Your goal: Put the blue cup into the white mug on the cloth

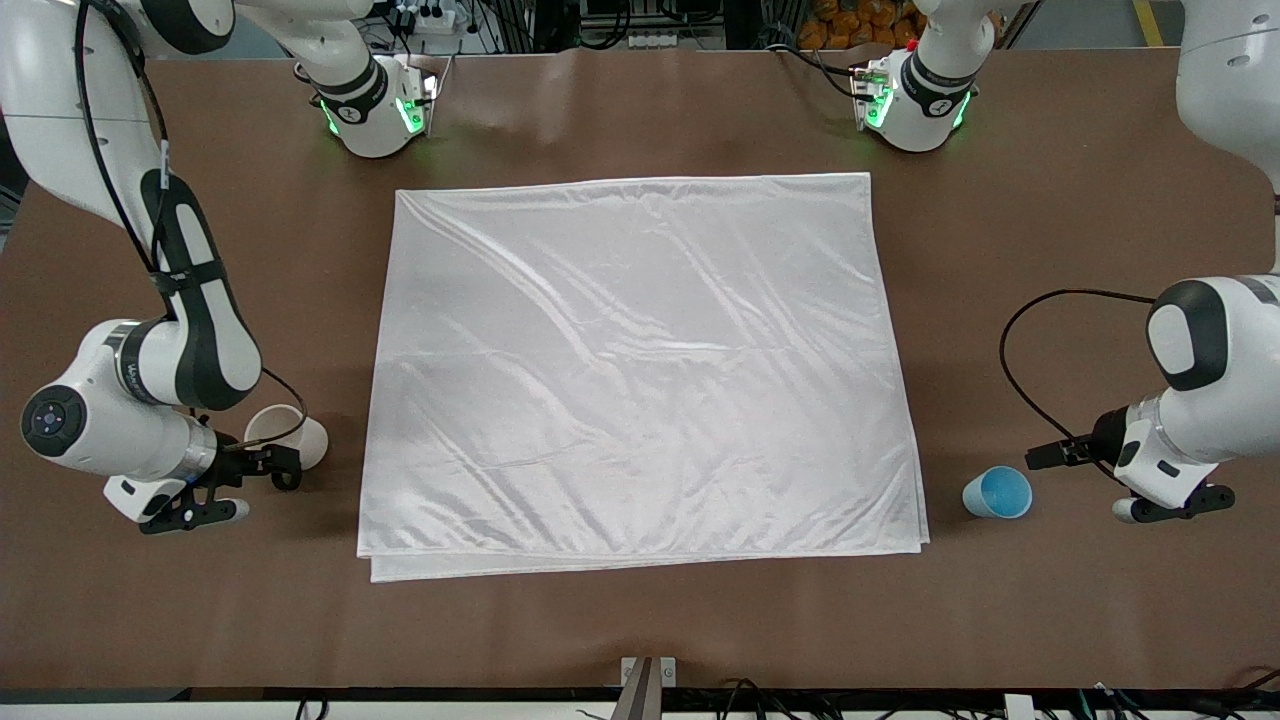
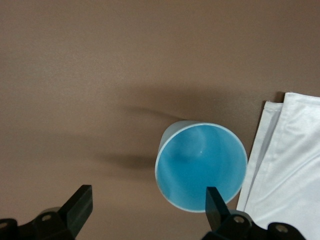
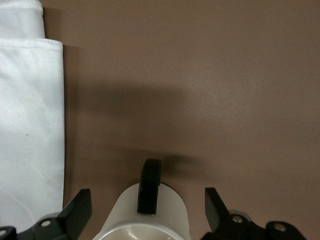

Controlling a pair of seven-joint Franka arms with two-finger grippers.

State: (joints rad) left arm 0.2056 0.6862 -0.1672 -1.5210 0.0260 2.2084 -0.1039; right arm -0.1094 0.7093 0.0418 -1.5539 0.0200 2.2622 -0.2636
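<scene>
The blue cup [image 1: 997,492] stands upright on the bare table, beside the cloth's corner toward the left arm's end, with its mouth facing up. In the left wrist view the cup [image 2: 200,165] sits just ahead of my open left gripper [image 2: 147,197], close to one finger [image 2: 216,202]. The white mug [image 1: 292,436] stands on the table at the right arm's end, beside the cloth [image 1: 640,370]. My right gripper [image 1: 284,463] is open around the mug [image 3: 122,212], whose black handle [image 3: 149,186] faces up, in the right wrist view [image 3: 147,200].
The folded cloth's layered edges show in both wrist views, left [image 2: 290,165] and right [image 3: 30,125]. Both arm bases [image 1: 375,110] stand at the table's edge farthest from the front camera. A small metal bracket [image 1: 647,672] sits at the nearest edge.
</scene>
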